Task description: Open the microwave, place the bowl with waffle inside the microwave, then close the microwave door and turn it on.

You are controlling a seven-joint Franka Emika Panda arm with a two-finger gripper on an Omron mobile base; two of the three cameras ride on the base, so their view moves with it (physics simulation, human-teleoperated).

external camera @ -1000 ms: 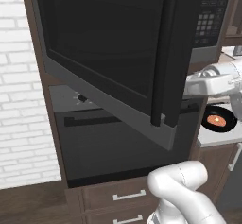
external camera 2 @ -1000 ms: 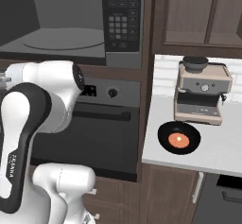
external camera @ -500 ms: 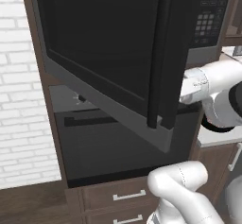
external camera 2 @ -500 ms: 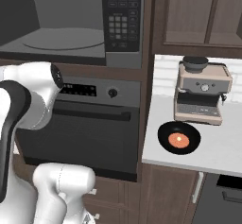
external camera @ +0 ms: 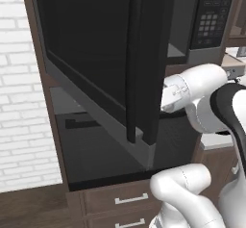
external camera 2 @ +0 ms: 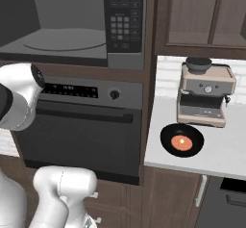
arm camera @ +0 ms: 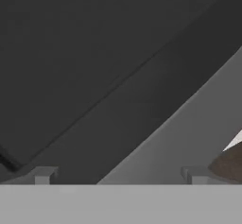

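The microwave (external camera 2: 62,39) stands with its grey cavity exposed and its keypad (external camera 2: 124,25) to the right. Its door (external camera: 96,58) is swung far out to the left. My wrist reaches in behind the door's handle edge (external camera: 144,78). In the hand view my gripper (arm camera: 118,176) is open, fingertips (arm camera: 45,175) spread wide with nothing between them, close against the door's dark glass and grey frame. The black bowl (external camera 2: 181,140) with the orange-brown waffle (external camera 2: 181,143) sits on the white counter (external camera 2: 226,150), well right of my arm.
A grey wall oven (external camera 2: 81,126) with a bar handle sits under the microwave. A coffee machine (external camera 2: 206,95) stands on the counter just behind the bowl. A white brick wall (external camera: 19,126) lies left of the door. Wooden drawers (external camera: 125,200) are below the oven.
The microwave door has swung further open to the left. My arm has followed it, moving left and out from in front of part of the oven in the right base view.
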